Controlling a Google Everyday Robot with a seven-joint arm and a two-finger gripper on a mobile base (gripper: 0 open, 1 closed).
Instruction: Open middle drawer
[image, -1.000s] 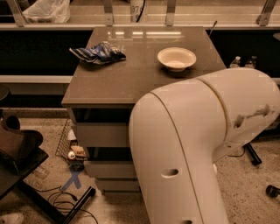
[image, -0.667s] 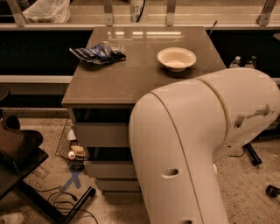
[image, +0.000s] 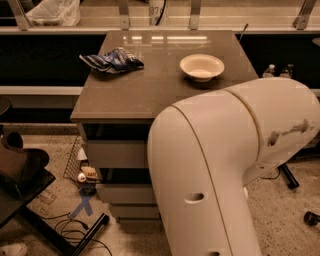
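Note:
The drawer cabinet stands under a brown table top (image: 150, 95). Only the left ends of its three pale fronts show. The middle drawer (image: 125, 193) is the second front, below the taller top drawer (image: 117, 153) and above the lowest one (image: 135, 211). Its front stands out past the lowest one, and its handle is hidden. My large cream arm (image: 225, 170) fills the lower right and covers the rest of the drawers. My gripper is out of view, hidden behind the arm.
A white bowl (image: 201, 66) and a blue striped bag (image: 112, 60) lie on the table top. A wire basket (image: 79, 165) with small items leans at the cabinet's left. A dark stand (image: 25, 175) and cables (image: 75, 230) lie at the lower left.

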